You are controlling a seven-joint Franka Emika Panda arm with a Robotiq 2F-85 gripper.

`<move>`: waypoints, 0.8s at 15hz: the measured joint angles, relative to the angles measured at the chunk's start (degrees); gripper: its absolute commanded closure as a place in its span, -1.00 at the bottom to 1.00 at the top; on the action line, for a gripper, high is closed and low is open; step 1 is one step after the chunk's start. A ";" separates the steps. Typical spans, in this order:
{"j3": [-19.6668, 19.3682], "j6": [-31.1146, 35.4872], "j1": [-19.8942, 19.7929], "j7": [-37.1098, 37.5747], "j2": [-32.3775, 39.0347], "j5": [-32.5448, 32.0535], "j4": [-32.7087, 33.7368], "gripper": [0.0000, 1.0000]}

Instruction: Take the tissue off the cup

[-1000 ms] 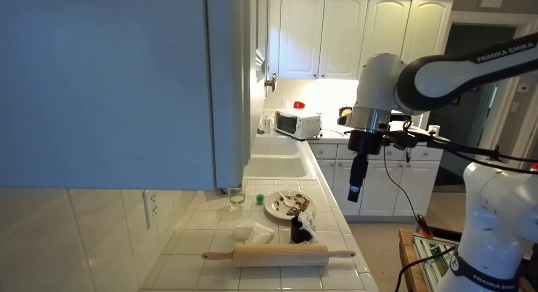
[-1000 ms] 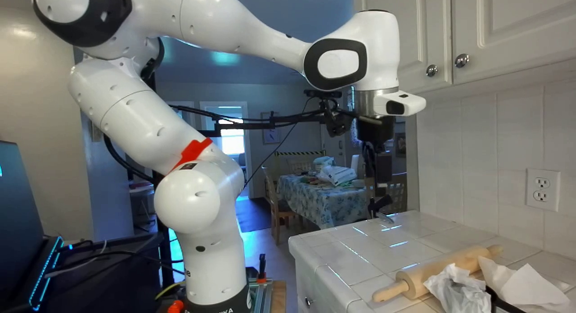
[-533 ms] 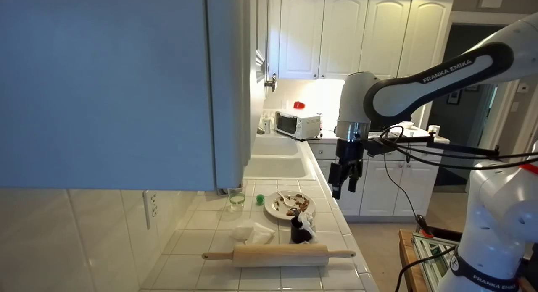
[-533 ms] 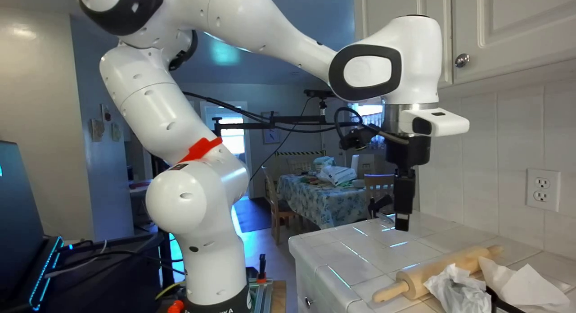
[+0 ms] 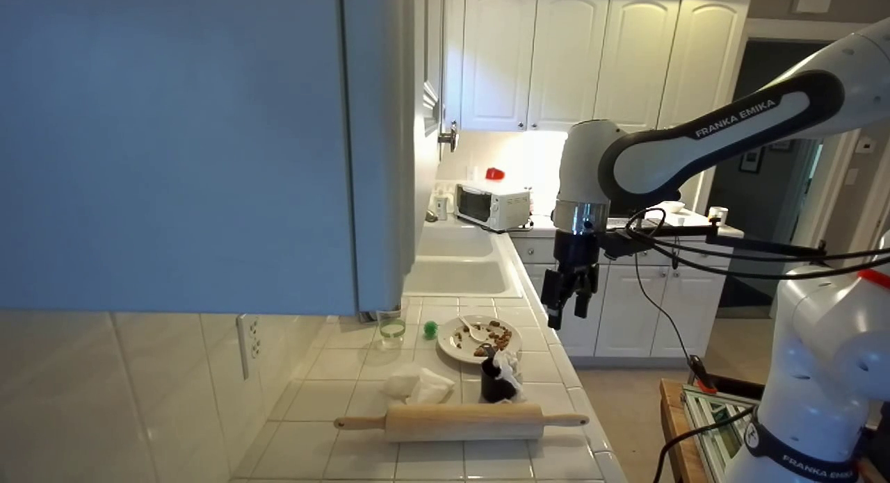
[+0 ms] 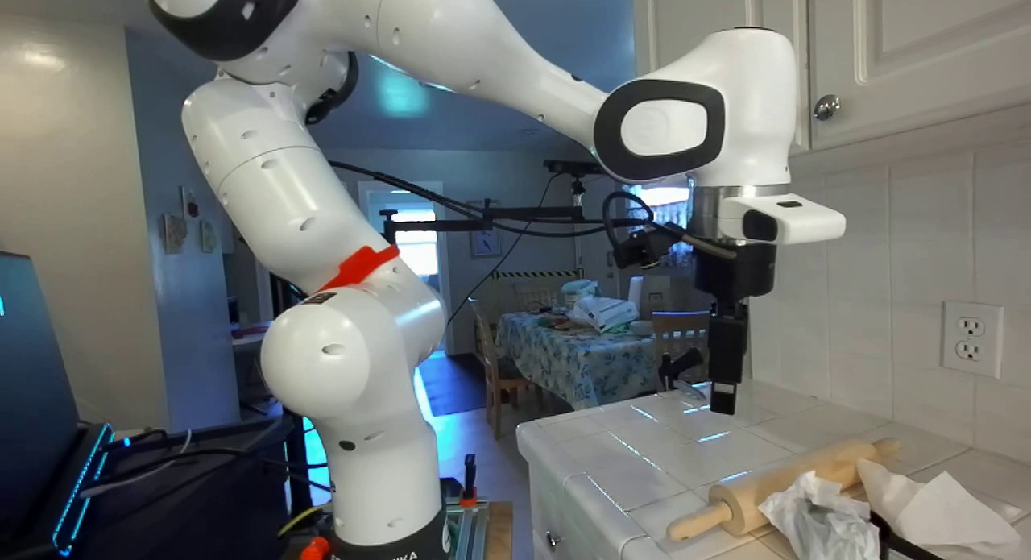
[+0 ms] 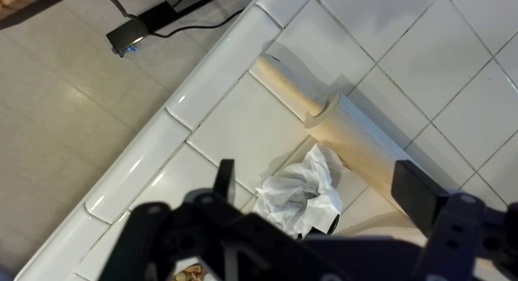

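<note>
- In an exterior view, the gripper [image 5: 568, 317] hangs in the air, higher than the things on the tiled counter [image 5: 431, 462], its fingers [image 5: 554, 317] apart.
- There too, the tissue [image 5: 511, 370] sits bunched on the small black cup [image 5: 492, 386], slumping down one side; the cup stands between the wooden rolling pin [image 5: 464, 423] and the white plate [image 5: 453, 351].
- In an exterior view, the white arm [image 6: 483, 52] reaches out; the gripper is edge-on to me, so I can't tell its gap from here. White paper [image 6: 950, 512] lies just beside the tissue.
- In the wrist view, the fingers stand wide apart, the tissue showing between them, some black of the cup peeking out from under it.
</note>
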 measured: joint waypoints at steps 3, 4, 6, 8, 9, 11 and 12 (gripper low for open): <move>0.10 0.84 -0.06 1.60 1.08 -0.71 0.55 -1.00; 0.21 1.68 -0.08 2.54 2.08 -1.29 1.22 -1.00; 0.73 3.26 -0.45 5.39 4.76 -3.34 3.19 -1.00; 1.22 3.87 -0.74 8.29 8.02 -5.50 5.70 -1.00; 1.42 3.87 -0.77 9.90 9.74 -6.56 7.07 -1.00; 1.94 3.87 -0.76 12.97 13.19 -8.31 9.78 -1.00; 2.19 3.86 -0.67 14.28 14.89 -8.84 11.08 -1.00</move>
